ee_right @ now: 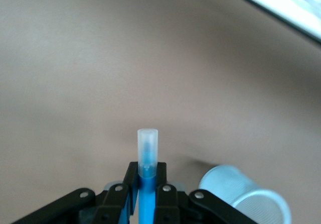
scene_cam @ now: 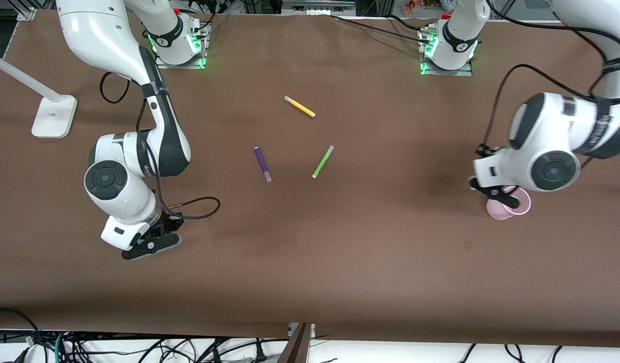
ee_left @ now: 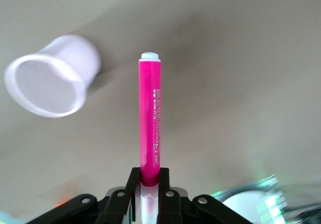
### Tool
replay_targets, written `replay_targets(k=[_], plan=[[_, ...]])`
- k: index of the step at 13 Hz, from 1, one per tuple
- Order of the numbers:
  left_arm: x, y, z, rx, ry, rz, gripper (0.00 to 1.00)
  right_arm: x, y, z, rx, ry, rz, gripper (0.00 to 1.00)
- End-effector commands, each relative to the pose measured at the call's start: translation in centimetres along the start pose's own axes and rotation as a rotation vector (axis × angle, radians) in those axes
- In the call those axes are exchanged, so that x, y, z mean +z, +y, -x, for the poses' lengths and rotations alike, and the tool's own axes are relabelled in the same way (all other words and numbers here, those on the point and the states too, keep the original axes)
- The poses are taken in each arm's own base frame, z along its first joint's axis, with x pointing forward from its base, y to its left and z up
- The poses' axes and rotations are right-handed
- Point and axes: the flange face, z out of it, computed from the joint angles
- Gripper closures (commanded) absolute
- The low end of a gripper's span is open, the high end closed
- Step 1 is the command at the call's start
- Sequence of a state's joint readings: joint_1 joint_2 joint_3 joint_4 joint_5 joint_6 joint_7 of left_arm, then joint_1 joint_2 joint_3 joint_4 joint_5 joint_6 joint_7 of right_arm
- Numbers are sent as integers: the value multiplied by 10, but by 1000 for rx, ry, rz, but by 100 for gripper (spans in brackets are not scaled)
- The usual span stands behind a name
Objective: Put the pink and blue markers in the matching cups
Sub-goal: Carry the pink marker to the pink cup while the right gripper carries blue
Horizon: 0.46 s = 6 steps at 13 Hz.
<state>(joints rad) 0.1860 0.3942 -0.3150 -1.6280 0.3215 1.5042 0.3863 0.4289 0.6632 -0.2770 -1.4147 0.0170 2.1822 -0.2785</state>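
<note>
Left tool: pinching the pink marker, up over the pink cup
Right tool: pinching the blue marker, beside the blue cup

Brown table, white lamp base, cables along its edge

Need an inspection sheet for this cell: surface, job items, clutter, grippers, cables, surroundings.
Surface: brown table, no spills seen.
Job's things: pink marker and blue marker both held; pink cup upright at the left arm's end; blue cup shows only in the right wrist view.
Clutter: yellow pen, purple pen, green pen lying mid-table.
Grippers: left gripper above the pink cup; right gripper raised at the right arm's end.
Cables: black cables hanging in loops from the arms.
Surroundings: white stand.
</note>
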Motion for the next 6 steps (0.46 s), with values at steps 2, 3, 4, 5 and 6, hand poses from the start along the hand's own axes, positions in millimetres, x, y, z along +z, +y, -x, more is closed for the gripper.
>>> replay_targets(k=[2, 3, 4, 5, 6], plan=[[0, -63, 3, 170, -128, -124, 100, -8, 36, 11, -198, 50, -82, 100], [7, -73, -1, 212, -172, -165, 100, -4, 49, 15, -236, 76, -126, 100], [18, -79, -7, 254, -207, -182, 100, 1, 60, 21, -300, 94, -150, 100], [28, -87, -9, 263, -236, -191, 100, 3, 64, 22, -370, 113, -165, 100], [32, -94, -11, 259, -254, -209, 100, 5, 72, 26, -438, 122, -167, 100]])
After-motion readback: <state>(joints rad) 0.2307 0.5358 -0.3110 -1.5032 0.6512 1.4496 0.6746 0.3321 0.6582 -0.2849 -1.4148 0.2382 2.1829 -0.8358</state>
